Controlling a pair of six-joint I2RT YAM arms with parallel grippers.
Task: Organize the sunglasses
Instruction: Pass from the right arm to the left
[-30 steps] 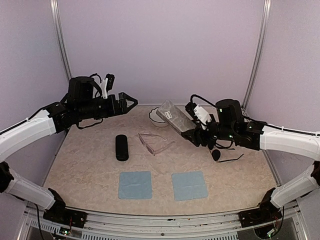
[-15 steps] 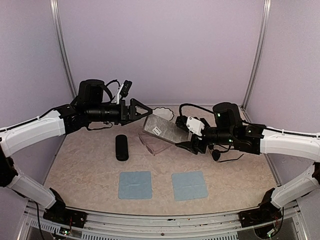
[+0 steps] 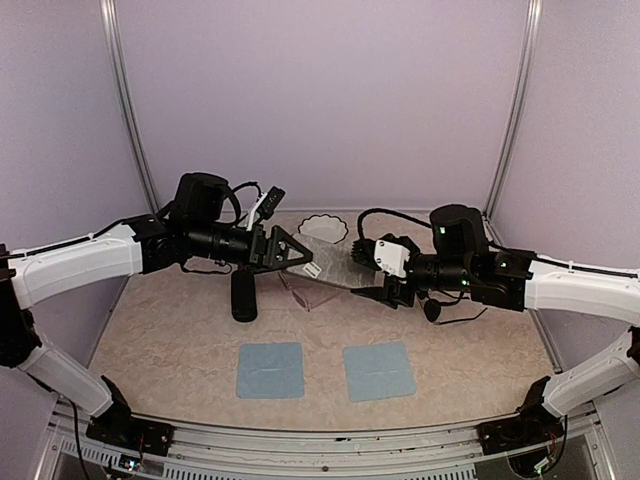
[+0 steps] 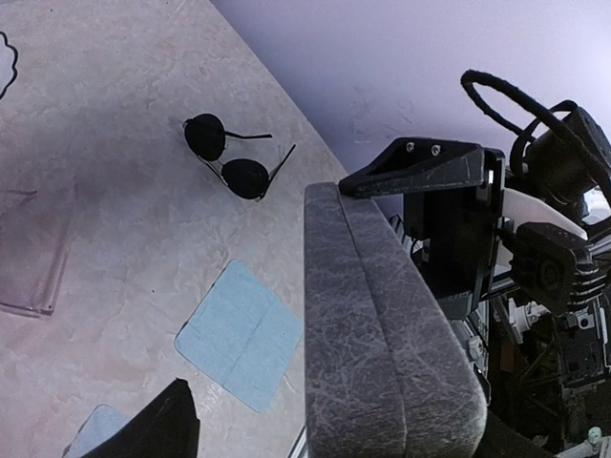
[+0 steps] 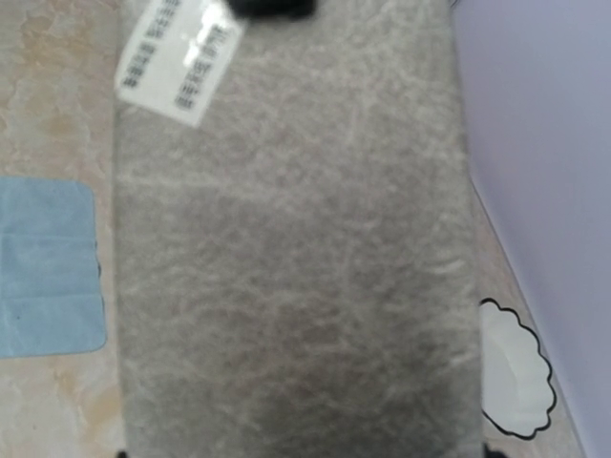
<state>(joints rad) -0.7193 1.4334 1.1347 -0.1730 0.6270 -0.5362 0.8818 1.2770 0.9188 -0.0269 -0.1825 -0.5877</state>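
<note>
Only left wrist view shows round sunglasses (image 4: 244, 177) whole

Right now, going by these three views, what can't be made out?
Right claw fingers: right wrist view, grey case fills it.
Pale glasses: top view, case overlaps them; left wrist view's edge crops them.
Case label print: right wrist view, blurred.
Left claw touching case or not: top view, too small.

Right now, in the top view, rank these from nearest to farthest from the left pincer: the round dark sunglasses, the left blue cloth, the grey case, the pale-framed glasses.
1. The grey case, in the air at the tips of the left pincer.
2. The pale-framed glasses, on the table, centre.
3. The left blue cloth, towards the near edge.
4. The round dark sunglasses, far right.
</note>
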